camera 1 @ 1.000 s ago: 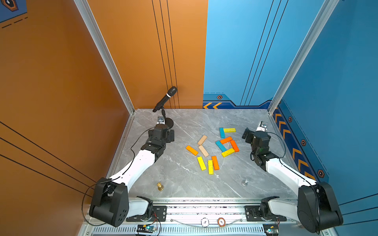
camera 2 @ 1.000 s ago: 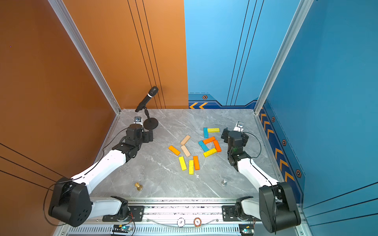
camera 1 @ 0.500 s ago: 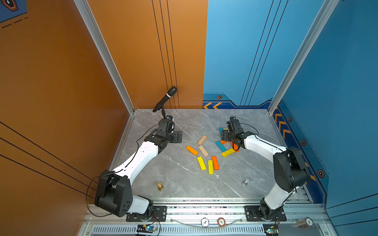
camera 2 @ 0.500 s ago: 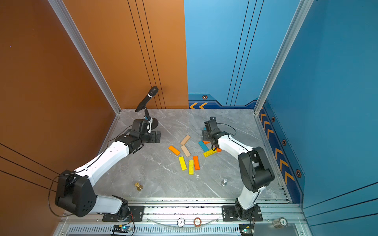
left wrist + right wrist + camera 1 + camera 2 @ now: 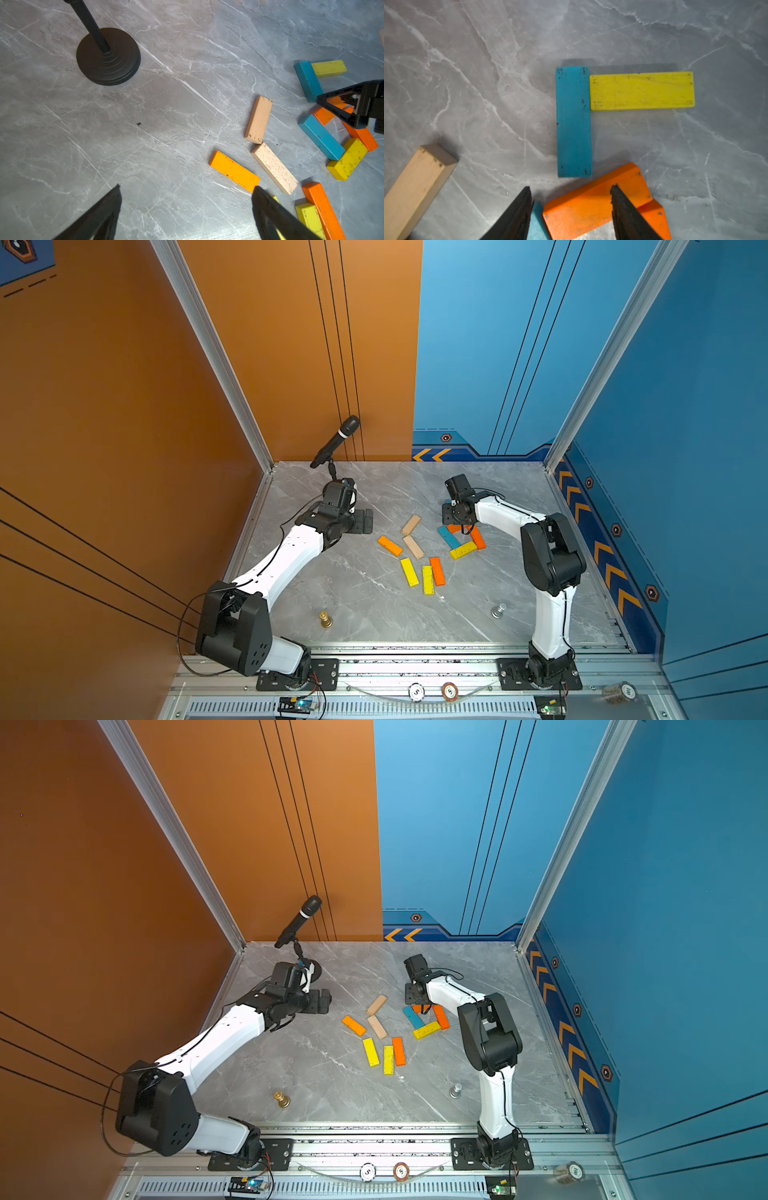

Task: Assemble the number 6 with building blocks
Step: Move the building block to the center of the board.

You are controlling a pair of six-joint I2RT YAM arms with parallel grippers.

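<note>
Right of the desk's (image 5: 357, 605) middle, the right gripper (image 5: 571, 188) reaches down over an orange block (image 5: 591, 205) that touches a second orange block (image 5: 654, 216). Its jaws stand partly apart about the first, and I cannot tell whether they pinch it. Just beside it, a blue block (image 5: 574, 122) and a yellow block (image 5: 641, 90) lie flat, touching in an L. The left gripper (image 5: 187, 207) hovers wide open and empty near the microphone stand (image 5: 108, 56). The other building blocks (image 5: 413, 546) lie scattered flat between the two arms.

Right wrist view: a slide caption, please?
Right gripper over an orange block; blue block and yellow block form an L.
</note>
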